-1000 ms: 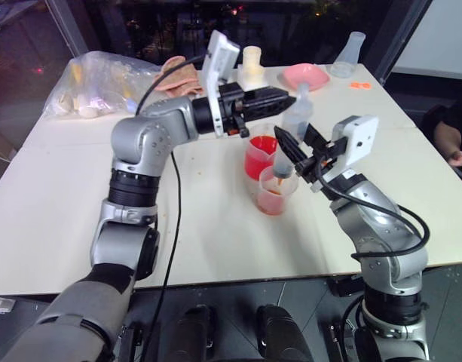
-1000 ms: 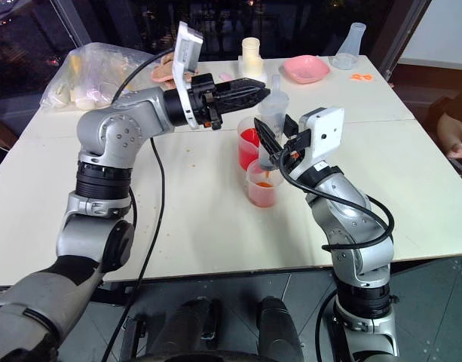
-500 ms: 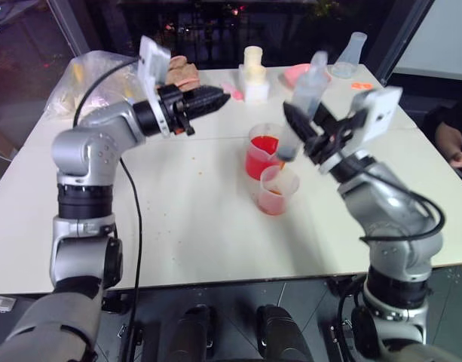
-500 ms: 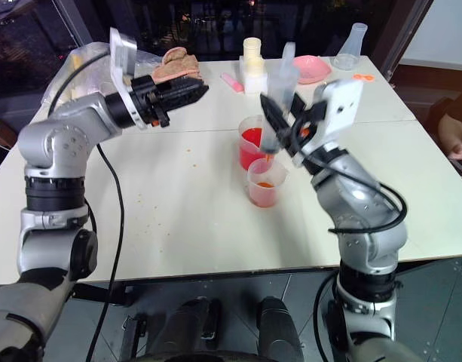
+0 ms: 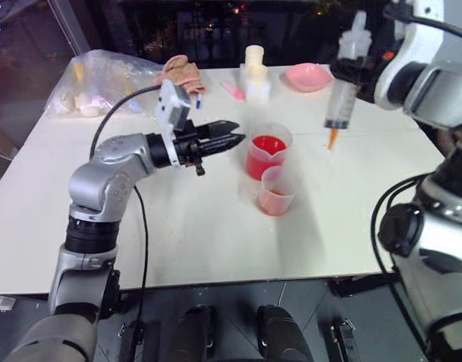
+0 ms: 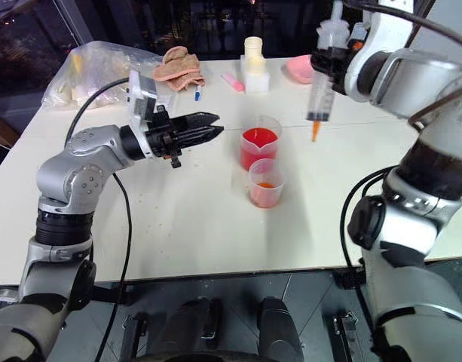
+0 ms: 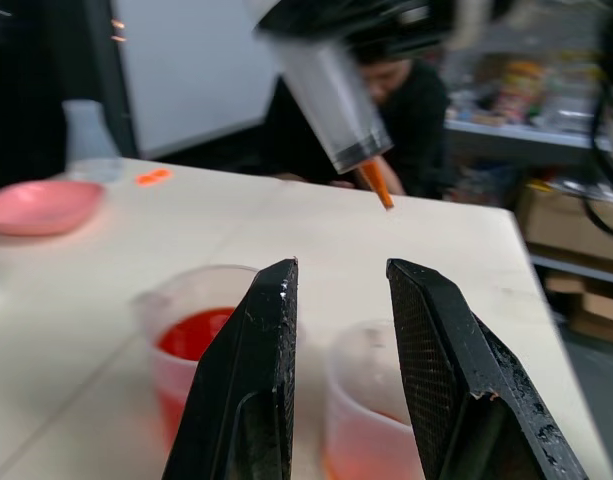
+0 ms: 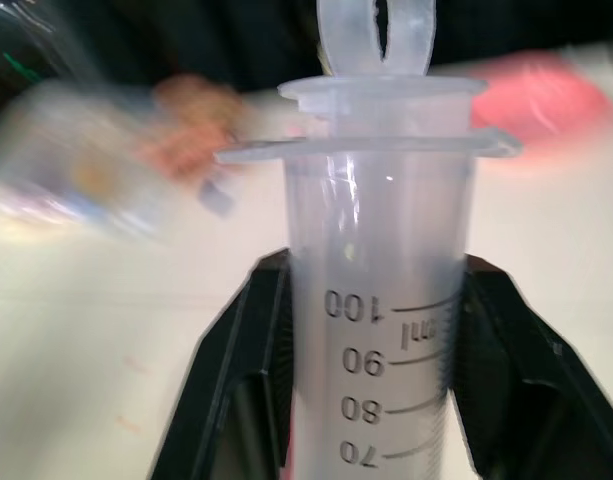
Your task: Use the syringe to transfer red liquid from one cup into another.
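1. The desk (image 5: 215, 241) is white. At its far left lie a clear bag of supplies (image 5: 102, 83) and a crumpled tan cloth (image 5: 179, 72); at the far middle stand a cream bottle (image 5: 253, 72) and a small pink item (image 5: 232, 90); a pink dish (image 5: 306, 75) sits at the far right.
2. The larger beaker (image 5: 267, 154), holding the red liquid (image 5: 267, 145), stands mid-desk. The smaller frosted beaker (image 5: 277, 192) stands just beside it on the near side, a shallow orange-red pool at its bottom.
3. The right tool (image 8: 371, 330) is clamped on the barrel of the syringe (image 5: 340, 102), which hangs upright, orange tip down, above the desk to the right of both beakers and clear of them.
4. The left tool (image 5: 229, 139) points right, just left of the larger beaker, its fingers (image 7: 246, 380) slightly parted and holding nothing.
5. A person in dark clothing (image 7: 406, 110) sits beyond the desk's right end.
6. A second ago the syringe's tip was down in the smaller beaker; it has since lifted out and swung right.
7. The left tool has dropped back left and lower, away from above the beakers.
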Available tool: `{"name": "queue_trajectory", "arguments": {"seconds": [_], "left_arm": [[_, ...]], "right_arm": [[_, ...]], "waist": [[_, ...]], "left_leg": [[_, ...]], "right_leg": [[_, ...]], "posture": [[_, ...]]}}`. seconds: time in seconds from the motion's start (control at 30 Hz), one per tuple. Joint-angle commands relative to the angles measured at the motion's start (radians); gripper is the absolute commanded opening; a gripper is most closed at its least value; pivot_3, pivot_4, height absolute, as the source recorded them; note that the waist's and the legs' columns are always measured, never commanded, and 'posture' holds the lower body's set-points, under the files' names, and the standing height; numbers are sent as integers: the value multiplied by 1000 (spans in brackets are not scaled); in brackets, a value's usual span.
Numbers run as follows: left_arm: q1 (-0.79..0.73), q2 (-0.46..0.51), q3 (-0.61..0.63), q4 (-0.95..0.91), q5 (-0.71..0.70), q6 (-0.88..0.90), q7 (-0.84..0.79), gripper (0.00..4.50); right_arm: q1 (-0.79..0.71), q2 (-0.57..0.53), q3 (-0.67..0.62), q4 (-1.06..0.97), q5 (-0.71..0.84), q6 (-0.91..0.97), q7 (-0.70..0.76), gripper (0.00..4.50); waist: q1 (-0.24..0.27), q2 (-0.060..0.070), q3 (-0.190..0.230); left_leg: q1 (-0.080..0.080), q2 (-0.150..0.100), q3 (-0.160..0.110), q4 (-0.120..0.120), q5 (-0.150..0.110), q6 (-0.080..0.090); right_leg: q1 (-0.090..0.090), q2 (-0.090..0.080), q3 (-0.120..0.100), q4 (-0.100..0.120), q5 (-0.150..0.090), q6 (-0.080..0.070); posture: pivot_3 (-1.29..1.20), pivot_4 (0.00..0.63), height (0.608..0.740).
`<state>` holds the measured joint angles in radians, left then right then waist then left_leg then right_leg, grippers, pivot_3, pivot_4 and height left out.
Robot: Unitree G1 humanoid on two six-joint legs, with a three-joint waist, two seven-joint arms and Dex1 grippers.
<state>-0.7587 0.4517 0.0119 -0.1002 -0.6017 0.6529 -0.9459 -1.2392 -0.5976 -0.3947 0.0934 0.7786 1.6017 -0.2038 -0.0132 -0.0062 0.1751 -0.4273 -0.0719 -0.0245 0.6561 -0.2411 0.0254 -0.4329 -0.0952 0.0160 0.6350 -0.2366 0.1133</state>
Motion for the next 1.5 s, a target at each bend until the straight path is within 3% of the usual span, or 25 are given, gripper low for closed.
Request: {"name": "queue_trajectory", "arguments": {"seconds": [0.03,0.17,0.43,0.77,0.97,1.2,1.33,1.5], "left_arm": [[-46,39,-8,16,-17,80,-9,1479],[-103,70,-46,21,-27,137,-63,1479],[-207,134,-82,55,-30,204,-153,1479],[-229,159,-81,58,-23,192,-195,1479],[-229,152,-72,54,-21,187,-177,1535],[-224,150,-68,42,-32,181,-185,1535],[-210,144,-84,31,-30,165,-202,1535],[-204,145,-124,35,0,127,-239,1535]], "right_arm": [[-77,-82,156,275,-106,13,45,1458],[-112,-100,270,478,-198,9,157,1458],[-46,-91,473,662,-339,-119,396,1458],[-50,-49,539,754,-462,-179,554,1458],[-70,-32,547,785,-512,-198,614,4453],[-68,-72,595,705,-542,-156,705,4453],[-37,-192,690,450,-491,-73,823,4453],[-45,-341,708,273,-375,13,885,4453]], "waist": [[-3,0,0],[-4,0,0],[-5,0,0],[-8,0,0],[-6,0,0],[-4,0,0],[-1,1,1],[1,1,1]], "left_leg": [[0,0,0,-2,0,1],[0,0,2,-7,1,1],[-1,-1,3,-8,0,3],[-1,0,3,-8,1,2],[-1,0,3,-8,1,1],[-1,-1,3,-8,2,-1],[-1,-1,3,-8,2,-1],[-1,-1,3,-8,1,1]], "right_leg": [[1,0,0,-2,0,0],[-1,0,0,-5,2,3],[-2,2,-1,-6,2,4],[-3,4,0,-5,2,4],[-3,4,0,-4,2,4],[-3,4,0,-4,2,4],[-4,4,0,-4,2,4],[-4,3,0,-4,2,4]], "posture": [[0,150,740],[0,150,740],[0,150,740],[0,150,740],[0,150,740],[0,150,740],[0,150,740],[0,150,740]]}}
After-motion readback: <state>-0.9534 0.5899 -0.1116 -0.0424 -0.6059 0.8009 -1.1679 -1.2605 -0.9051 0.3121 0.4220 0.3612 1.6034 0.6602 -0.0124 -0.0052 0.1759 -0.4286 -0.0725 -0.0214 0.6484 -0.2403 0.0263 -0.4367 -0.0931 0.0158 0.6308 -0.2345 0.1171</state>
